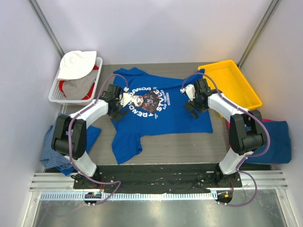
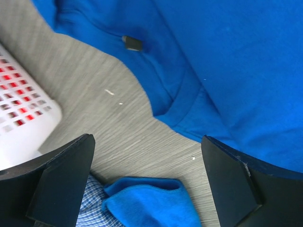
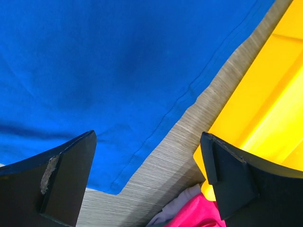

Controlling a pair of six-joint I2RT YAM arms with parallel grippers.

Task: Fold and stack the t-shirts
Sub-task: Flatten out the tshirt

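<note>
A royal blue t-shirt (image 1: 161,113) with a round white-and-brown chest print (image 1: 147,100) lies spread front-up across the middle of the table. My left gripper (image 1: 120,111) hovers over the shirt's left side, open and holding nothing. In the left wrist view its gripper (image 2: 149,184) stands over bare table beside the shirt's edge (image 2: 227,71). My right gripper (image 1: 191,108) is open and empty above the shirt's right side. In the right wrist view, the gripper (image 3: 149,179) is over the hem corner (image 3: 118,85). Pink cloth (image 3: 199,213) shows below it.
A white basket (image 1: 56,90) with clothes stands at the back left, a yellow tray (image 1: 231,82) at the back right. Blue cloth and a checked cloth (image 2: 92,210) lie at the left. Blue and pink shirts (image 1: 277,137) lie at the right.
</note>
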